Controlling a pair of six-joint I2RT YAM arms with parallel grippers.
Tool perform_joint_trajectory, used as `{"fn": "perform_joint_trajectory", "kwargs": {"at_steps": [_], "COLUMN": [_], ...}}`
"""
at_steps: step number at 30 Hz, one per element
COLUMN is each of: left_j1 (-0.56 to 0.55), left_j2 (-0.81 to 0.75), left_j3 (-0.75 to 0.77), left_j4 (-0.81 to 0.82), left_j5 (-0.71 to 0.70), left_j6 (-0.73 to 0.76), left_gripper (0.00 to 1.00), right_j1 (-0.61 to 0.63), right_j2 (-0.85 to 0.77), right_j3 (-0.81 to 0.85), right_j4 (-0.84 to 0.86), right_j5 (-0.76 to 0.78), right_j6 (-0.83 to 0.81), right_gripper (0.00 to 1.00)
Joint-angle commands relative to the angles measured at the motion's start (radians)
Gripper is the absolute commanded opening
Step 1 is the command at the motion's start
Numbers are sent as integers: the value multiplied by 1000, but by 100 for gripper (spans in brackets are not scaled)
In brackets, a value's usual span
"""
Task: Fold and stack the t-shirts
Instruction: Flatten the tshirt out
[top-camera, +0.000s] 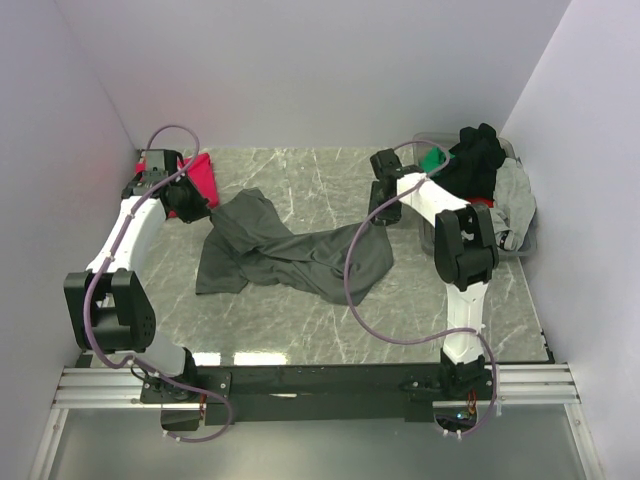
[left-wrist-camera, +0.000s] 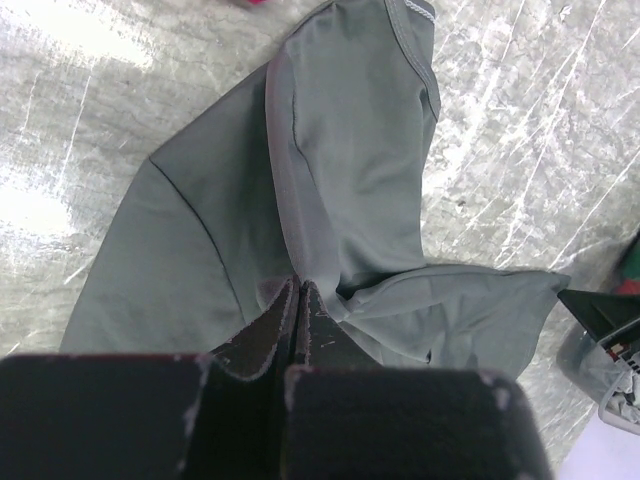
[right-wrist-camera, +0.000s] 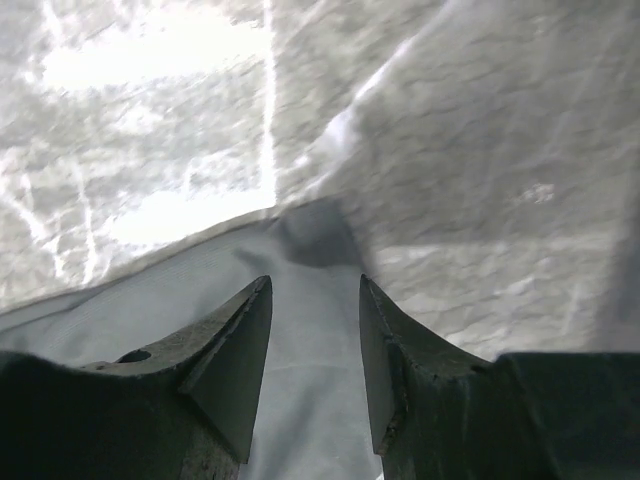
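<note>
A dark charcoal-grey t-shirt (top-camera: 290, 255) lies crumpled across the middle of the marble table. My left gripper (top-camera: 200, 211) is shut on a fold at its far left end; in the left wrist view the jaws (left-wrist-camera: 298, 287) are pressed together on the grey cloth (left-wrist-camera: 340, 170). My right gripper (top-camera: 380, 216) is open over the shirt's right end. In the right wrist view its fingers (right-wrist-camera: 315, 283) straddle the grey cloth (right-wrist-camera: 300, 380) near its edge, not closed on it. A magenta-red t-shirt (top-camera: 204, 176) lies at the far left, behind my left gripper.
A clear plastic tub (top-camera: 524, 243) stands at the far right, heaped with black (top-camera: 480, 156), green (top-camera: 433, 159) and light grey (top-camera: 515, 190) shirts. White walls close in the table on the left, back and right.
</note>
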Motion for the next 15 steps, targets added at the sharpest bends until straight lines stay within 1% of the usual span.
{"fn": "perform_joint_trajectory", "kwargs": {"at_steps": [1, 8, 15], "left_j1": [5, 5, 5], "left_j2": [-20, 13, 24], "left_j3": [19, 52, 55], "left_j4": [17, 11, 9], "left_j5": [21, 33, 47], "left_j6": [23, 37, 41], "left_gripper": [0, 0, 0], "right_j1": [-5, -11, -32], "right_j2": [37, 63, 91], "right_j3": [51, 54, 92], "right_j4": [-8, 30, 28], "right_j5": [21, -3, -6], "right_j6": [-27, -28, -12], "right_gripper": [47, 47, 47]}}
